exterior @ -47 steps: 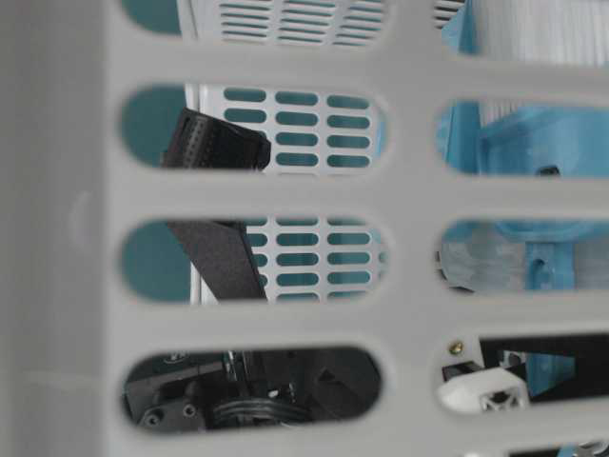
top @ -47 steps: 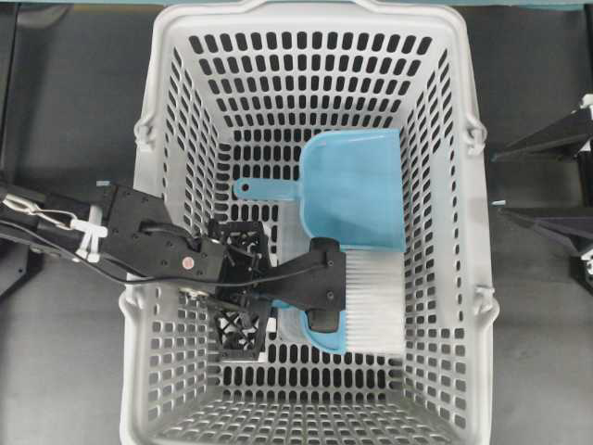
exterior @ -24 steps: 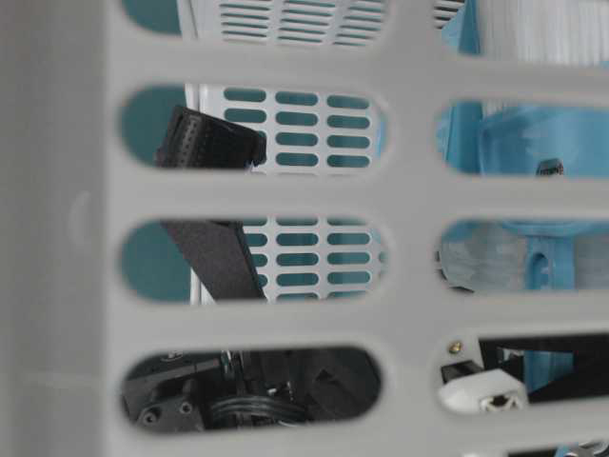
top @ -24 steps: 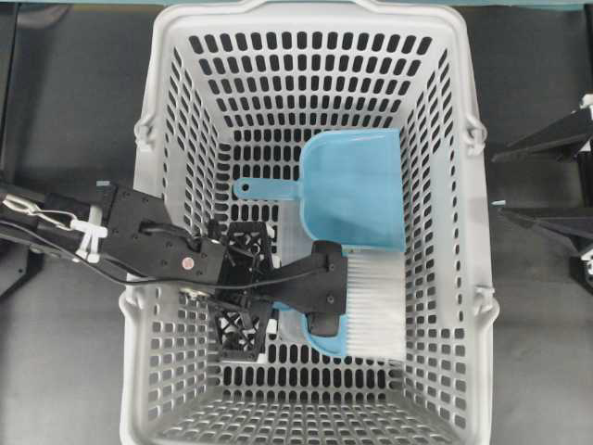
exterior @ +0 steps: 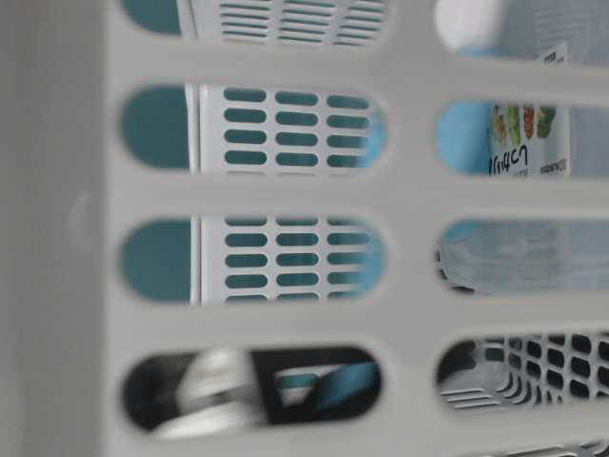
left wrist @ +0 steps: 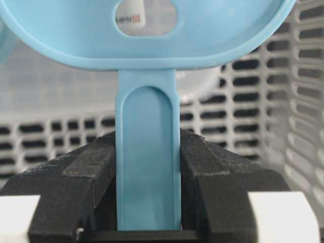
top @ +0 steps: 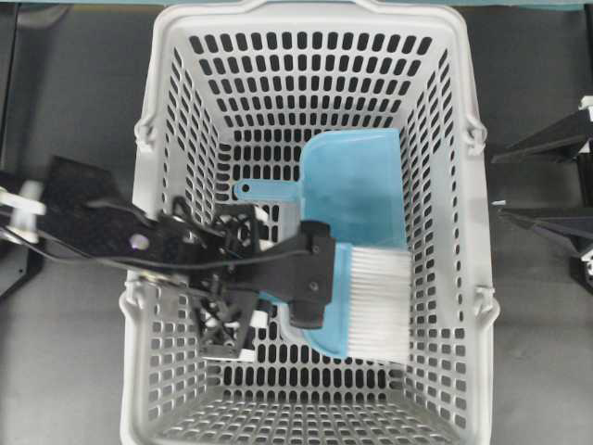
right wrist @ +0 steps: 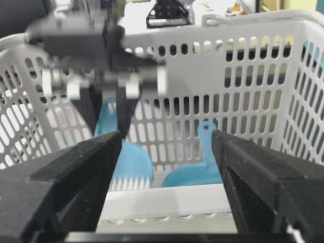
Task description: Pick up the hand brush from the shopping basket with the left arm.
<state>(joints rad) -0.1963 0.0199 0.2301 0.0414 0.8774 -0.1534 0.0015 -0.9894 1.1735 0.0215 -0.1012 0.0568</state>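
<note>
The brush is squeezed by its handle in the left gripper jaws, inside the basket. The right gripper jaws are held wide open, with nothing in them.

One light-grey shopping basket with slotted walls fills most of the overhead view. Inside it are two light-blue plastic items: one hand brush with white bristles, and one flat dustpan with a thin handle. Two black robot arms appear in all. One arm reaches in over the basket's left wall, and one left gripper is seen at its end. One right gripper, with two black fingers, shows in its own wrist view. One dark tabletop lies beneath everything.
</note>
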